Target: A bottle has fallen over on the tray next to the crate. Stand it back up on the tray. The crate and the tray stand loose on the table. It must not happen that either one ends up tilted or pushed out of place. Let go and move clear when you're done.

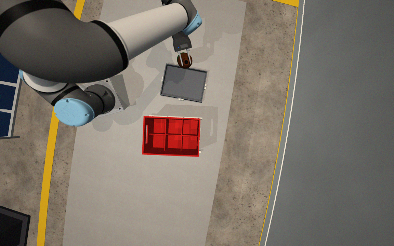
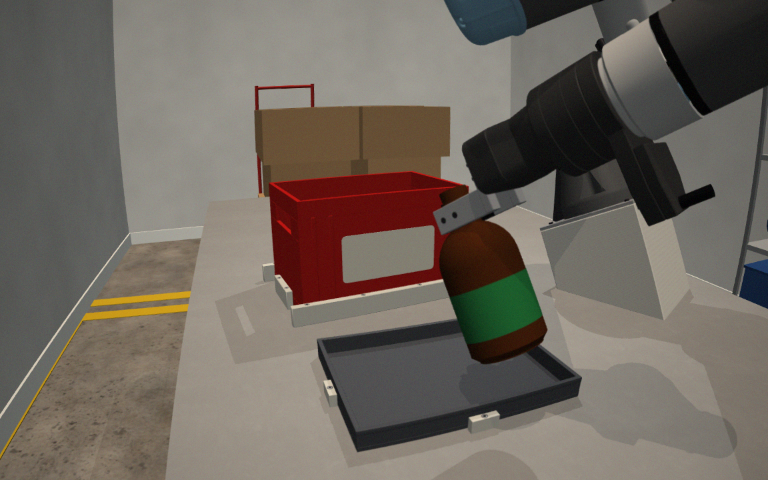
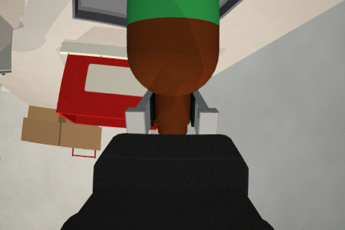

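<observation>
On the bench (image 2: 243, 417) I see the red crate (image 2: 315, 239) behind the dark grey tray (image 2: 375, 439). My tool (image 3: 172, 116) grips the brown, green-banded bottle (image 2: 491, 298) by its neck, holding it tilted, base down, above the tray's edge.

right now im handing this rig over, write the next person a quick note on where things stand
Gripper: jaws shut on the neck of the brown bottle.
Bottle: lifted off the tray, base down but tilted, hanging over the edge of the dark tray farthest from the crate.
Red crate: beside the tray, apart from it; none of its compartments holds a bottle.
Done: bottle picked up and nearly upright.
Left: straighten it, lower it onto the tray floor, open the jaws, back away.
</observation>
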